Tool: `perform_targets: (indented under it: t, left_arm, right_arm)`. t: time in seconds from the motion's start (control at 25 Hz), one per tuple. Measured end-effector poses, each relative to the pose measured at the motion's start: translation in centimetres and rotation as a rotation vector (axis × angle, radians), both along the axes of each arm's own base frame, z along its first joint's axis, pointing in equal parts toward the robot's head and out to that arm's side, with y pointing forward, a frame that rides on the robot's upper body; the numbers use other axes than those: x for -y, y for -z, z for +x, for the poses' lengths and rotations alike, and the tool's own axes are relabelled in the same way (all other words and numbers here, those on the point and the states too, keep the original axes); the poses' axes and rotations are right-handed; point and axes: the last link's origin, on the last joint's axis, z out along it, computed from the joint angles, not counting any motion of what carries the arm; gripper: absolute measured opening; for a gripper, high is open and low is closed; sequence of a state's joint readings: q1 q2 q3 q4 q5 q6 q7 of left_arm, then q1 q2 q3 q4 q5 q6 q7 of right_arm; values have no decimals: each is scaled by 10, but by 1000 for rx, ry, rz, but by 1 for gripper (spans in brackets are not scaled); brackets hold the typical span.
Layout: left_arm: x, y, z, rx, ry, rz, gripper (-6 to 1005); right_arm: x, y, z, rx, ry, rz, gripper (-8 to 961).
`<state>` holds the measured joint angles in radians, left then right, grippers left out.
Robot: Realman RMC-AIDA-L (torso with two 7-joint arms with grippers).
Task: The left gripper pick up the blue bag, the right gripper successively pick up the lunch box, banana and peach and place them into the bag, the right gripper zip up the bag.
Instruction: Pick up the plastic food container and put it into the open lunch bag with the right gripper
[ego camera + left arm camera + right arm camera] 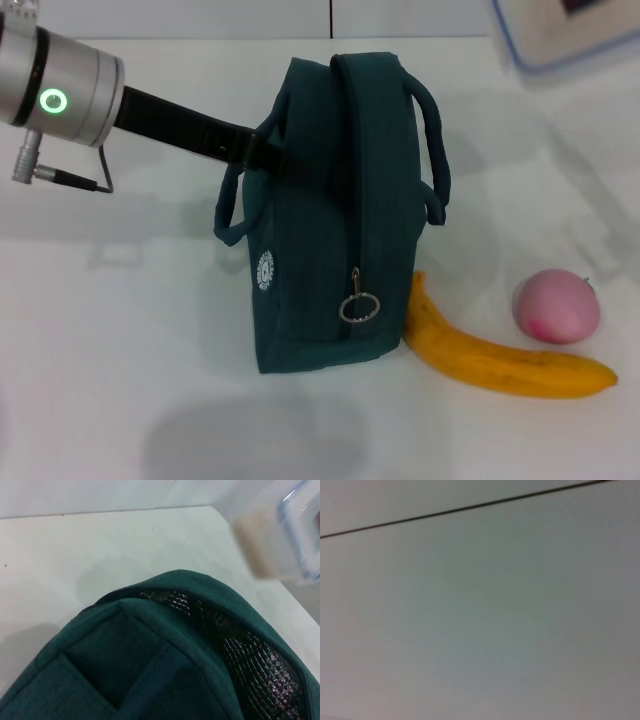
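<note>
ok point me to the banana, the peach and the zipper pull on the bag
banana [500, 362], head view, middle of its yellow body
peach [556, 306], head view, centre of its pink skin
zipper pull [359, 308], head view, on the metal ring hanging from the bag's side

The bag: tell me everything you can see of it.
The bag is dark teal fabric, standing upright on the white table. Two loop handles arch over its top, and a metal ring zipper pull hangs on its side. The left wrist view shows the top open, with dark quilted lining. The left gripper meets its upper edge; the banana touches its base.
</note>
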<state>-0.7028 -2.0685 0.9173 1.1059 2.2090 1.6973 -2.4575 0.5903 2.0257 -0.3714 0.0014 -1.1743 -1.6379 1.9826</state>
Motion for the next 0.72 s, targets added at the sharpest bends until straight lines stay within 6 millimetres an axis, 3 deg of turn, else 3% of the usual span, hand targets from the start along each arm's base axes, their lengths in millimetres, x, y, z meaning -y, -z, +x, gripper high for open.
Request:
perform_targets:
  t: [0.32,0.72]
  left_arm:
    - [-3,0,5,6,16,9,54]
    - [-12,10,20,25,47,4,54]
  right_arm:
    - [-27,-18,-46,5,-171,84,97]
    - [-47,12,-89,85,-264,-37,97]
